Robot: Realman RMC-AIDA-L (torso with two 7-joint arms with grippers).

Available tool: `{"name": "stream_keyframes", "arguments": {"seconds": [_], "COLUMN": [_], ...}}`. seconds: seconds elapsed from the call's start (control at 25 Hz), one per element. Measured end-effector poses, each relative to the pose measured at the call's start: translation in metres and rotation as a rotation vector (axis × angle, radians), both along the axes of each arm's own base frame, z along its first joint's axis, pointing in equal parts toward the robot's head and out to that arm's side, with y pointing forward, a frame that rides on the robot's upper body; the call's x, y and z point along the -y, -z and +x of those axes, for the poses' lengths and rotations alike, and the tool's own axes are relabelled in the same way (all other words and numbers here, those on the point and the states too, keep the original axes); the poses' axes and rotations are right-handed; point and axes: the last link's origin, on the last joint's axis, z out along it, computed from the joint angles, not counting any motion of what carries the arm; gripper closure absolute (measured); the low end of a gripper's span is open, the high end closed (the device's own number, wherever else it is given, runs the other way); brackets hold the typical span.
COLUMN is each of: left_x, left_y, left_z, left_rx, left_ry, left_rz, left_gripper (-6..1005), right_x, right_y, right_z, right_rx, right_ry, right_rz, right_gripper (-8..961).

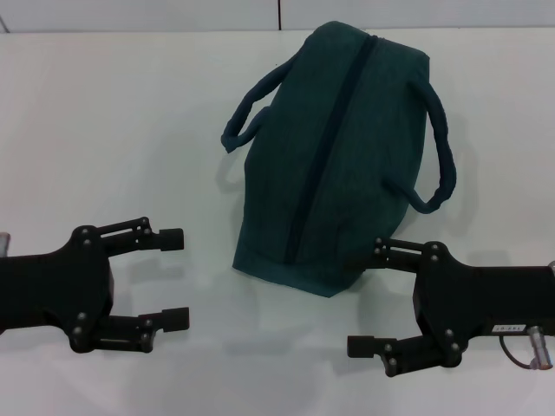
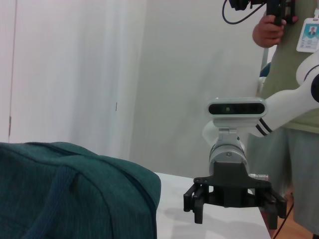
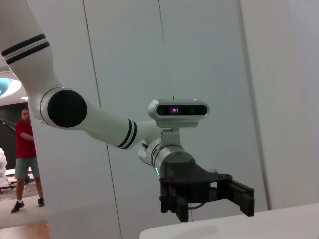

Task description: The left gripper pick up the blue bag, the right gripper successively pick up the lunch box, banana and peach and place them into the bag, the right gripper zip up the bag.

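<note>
Head view: blue bag [image 1: 334, 156] lying on white tabletop [image 1: 113, 130], zipper looks closed, bulging; lunch box, banana, peach not visible. Fits either zipped-after-packing or food simply out of frame, so no next move called. Left claw [image 1: 178, 279] low left, spread wide, empty. Right claw [image 1: 368, 299] low right beside bag's near corner, spread wide, empty.

Left wrist view: bag [image 2: 75, 194] close; right claw [image 2: 232, 201] beyond, holding nothing.

Right wrist view: left claw [image 3: 207, 199] above tabletop edge [image 3: 239, 229], holding nothing.

Black linkage-fingered left tool [image 1: 180, 277] and right tool [image 1: 368, 295], white arms with black-banded joints.
</note>
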Motion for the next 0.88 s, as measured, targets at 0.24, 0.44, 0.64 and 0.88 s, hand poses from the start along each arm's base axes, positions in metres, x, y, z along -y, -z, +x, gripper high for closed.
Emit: {"name": "stream_keyframes", "arguments": {"seconds": [0.24,0.44,0.64,0.88], "left_x": [0.0,0.0,-0.0001,-0.0001], "left_y": [0.0,0.0002,0.0001,0.0], "left_z": [0.0,0.0002,0.0004,0.0006], "left_rx": [0.0,0.002,0.003,0.005], "left_ry": [0.0,0.0,-0.003,-0.001], "left_rz": [0.0,0.001,-0.001,0.002], "left_gripper": [132,133,133,133], "right_x": [0.0002,0.0004,0.0007,0.0012], "right_y": [-0.0001,0.0,0.0001,0.0002], "right_z": [-0.0001,0.0001,0.0003,0.001], "right_rx": [-0.001,-0.001,-0.002,-0.002], "right_ry": [-0.001,0.001,0.003,0.006], "right_rz": [-0.001,-0.003,-0.004,-0.005], "right_gripper": [76,76,76,76]}}
